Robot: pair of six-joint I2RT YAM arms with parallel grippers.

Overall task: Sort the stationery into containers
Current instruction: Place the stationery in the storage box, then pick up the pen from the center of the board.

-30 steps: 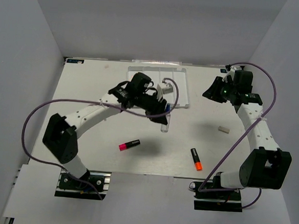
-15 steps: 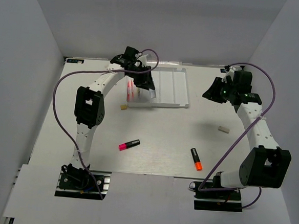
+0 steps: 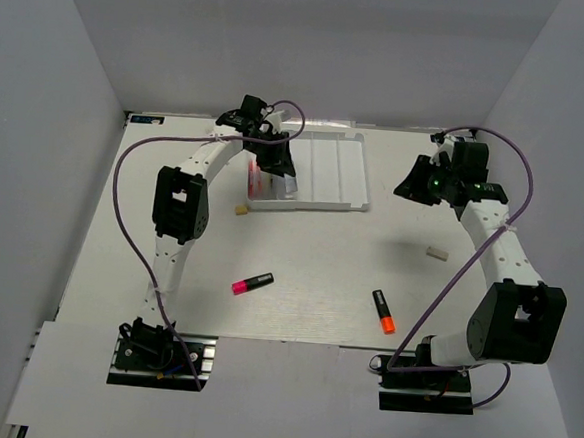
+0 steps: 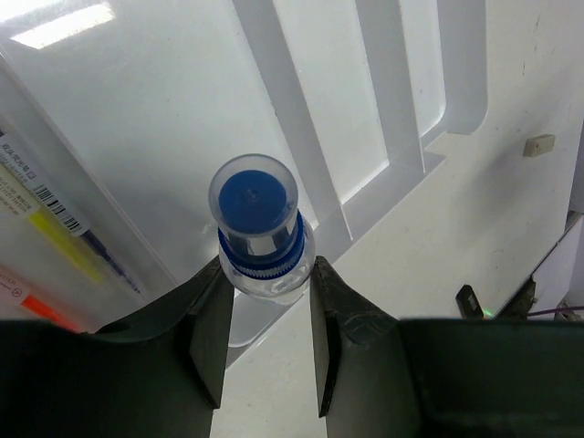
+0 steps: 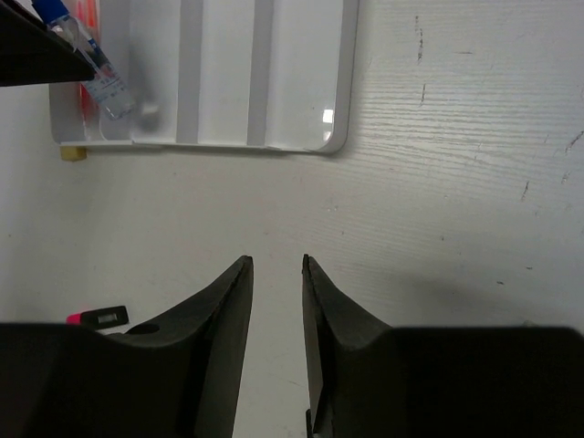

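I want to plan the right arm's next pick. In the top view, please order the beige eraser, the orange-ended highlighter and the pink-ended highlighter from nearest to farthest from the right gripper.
1. beige eraser, right side, closest to the right gripper.
2. orange-ended highlighter, near the front edge, right of centre.
3. pink-ended highlighter, front, left of centre.

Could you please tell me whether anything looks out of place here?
Nothing looks damaged or spilled. The pink-ended highlighter, orange-ended highlighter, left eraser and right eraser lie loose outside the tray.
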